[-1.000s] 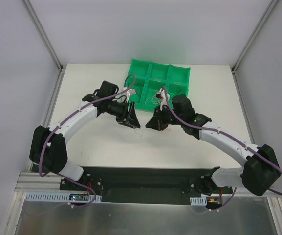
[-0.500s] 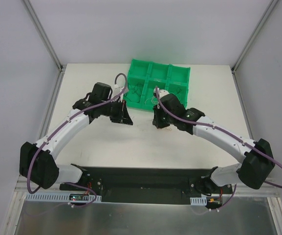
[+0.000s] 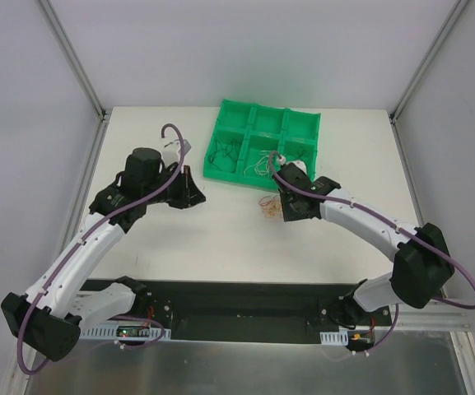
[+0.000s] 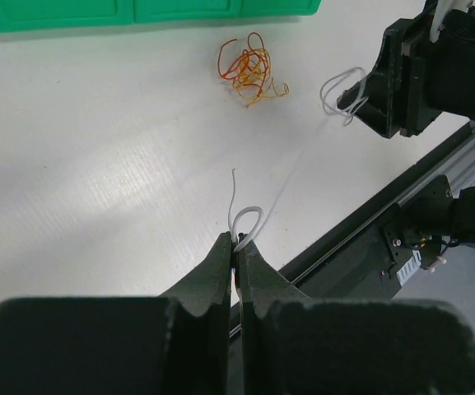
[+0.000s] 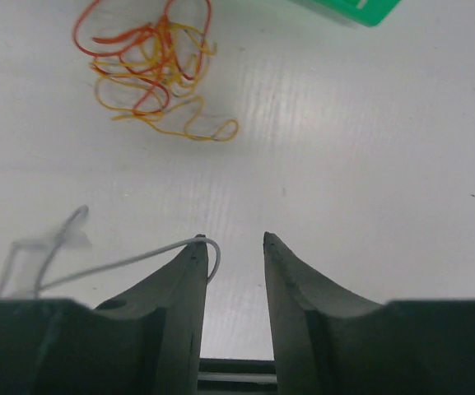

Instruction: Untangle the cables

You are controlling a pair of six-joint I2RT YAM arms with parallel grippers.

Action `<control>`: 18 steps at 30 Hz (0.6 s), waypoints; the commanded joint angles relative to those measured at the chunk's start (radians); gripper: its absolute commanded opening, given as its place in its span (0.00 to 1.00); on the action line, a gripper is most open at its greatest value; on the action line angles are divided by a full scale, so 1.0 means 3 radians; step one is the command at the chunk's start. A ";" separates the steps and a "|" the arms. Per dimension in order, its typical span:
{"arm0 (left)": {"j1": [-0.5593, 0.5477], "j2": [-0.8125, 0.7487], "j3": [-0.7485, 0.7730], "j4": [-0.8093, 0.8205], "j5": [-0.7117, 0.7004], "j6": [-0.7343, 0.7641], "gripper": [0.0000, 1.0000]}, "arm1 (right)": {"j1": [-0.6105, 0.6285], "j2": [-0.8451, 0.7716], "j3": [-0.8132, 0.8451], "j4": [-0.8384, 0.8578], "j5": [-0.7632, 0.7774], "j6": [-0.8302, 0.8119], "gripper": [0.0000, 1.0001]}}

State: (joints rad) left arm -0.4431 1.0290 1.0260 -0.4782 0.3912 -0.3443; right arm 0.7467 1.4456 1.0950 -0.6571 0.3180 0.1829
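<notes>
The left jaws pinched the white wire (image 4: 248, 220); it ran straight toward the right jaws, spread beside the tangle (image 5: 151, 66), its far end draped over one.

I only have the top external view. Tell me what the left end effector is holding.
Observer: The left wrist view shows the left end effector shut on a loop of white wire.
Operator: Now report the right end effector.
Observer: In the right wrist view the right end effector stands open. The white wire only hooks past one fingertip and is not clamped.
Operator: Check the tangle for white strands.
Observer: The tangle on the table shows only red and orange wires, lying apart from the white one.
</notes>
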 commanded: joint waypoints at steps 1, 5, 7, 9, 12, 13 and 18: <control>0.0020 -0.0030 0.0098 -0.0150 -0.0205 0.0033 0.00 | -0.0116 0.0018 0.0021 -0.0300 0.0133 -0.0047 0.39; 0.0020 0.0026 0.0180 -0.0206 -0.0148 0.0002 0.00 | -0.0091 -0.0134 0.0042 0.0205 -0.0634 -0.0552 0.54; 0.0025 0.0042 0.0246 -0.0242 -0.0169 0.0002 0.00 | -0.0091 -0.0145 0.0062 0.0268 -0.0616 -0.0589 0.61; 0.0025 0.0047 0.0333 -0.0282 -0.0199 0.0002 0.00 | -0.0127 -0.0069 0.0072 0.0171 -0.0381 -0.0539 0.64; 0.0025 0.0047 0.0486 -0.0334 -0.0250 0.0007 0.00 | -0.0295 0.0130 0.0067 -0.0079 -0.0160 -0.0273 0.66; 0.0025 0.0032 0.0547 -0.0369 -0.0311 0.0007 0.00 | -0.0371 0.0192 0.0057 -0.0186 -0.0079 -0.0151 0.66; 0.0050 -0.0086 0.0686 -0.0467 -0.0619 0.0074 0.00 | -0.0449 0.0305 -0.0020 -0.0412 0.0177 -0.0170 0.69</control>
State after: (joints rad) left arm -0.4431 1.0439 1.1770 -0.5858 0.2890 -0.3454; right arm 0.6220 1.5227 1.0893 -0.6804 0.2733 0.1139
